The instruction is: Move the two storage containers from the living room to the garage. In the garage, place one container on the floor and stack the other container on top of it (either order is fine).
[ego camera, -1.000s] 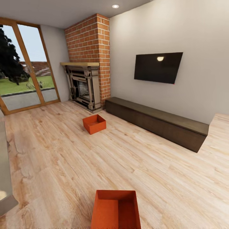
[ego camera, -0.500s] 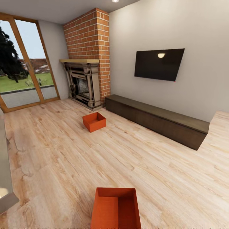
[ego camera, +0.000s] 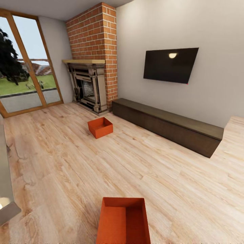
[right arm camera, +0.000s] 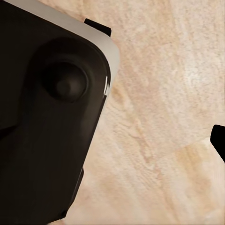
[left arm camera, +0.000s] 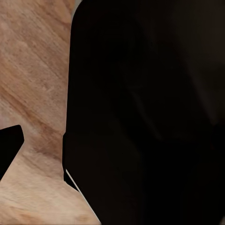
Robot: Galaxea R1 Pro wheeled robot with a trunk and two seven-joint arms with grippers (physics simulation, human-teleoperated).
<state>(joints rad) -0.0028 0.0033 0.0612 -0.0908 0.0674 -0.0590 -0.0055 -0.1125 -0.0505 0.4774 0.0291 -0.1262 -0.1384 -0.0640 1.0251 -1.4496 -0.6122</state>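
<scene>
In the living room, we are tilting our head view downward and edging forward: the fireplace (ego camera: 88, 84) and TV (ego camera: 169, 65) are sliding up the picture since a second ago, while neither container is moving. The near container (ego camera: 123, 222) is sitting on the wood floor (ego camera: 162, 169) just below us, the far container (ego camera: 100, 127) before the fireplace. Both claws are open. Pickup is not yet begun.

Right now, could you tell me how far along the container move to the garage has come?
Nothing looks done yet: both orange-red bins sit on the light wood plank floor of the living room. The near storage container lies just ahead of the robot, the far storage container near the brick fireplace. No bin is held as far as shows. Left: carrying both to the garage and stacking them.
</scene>
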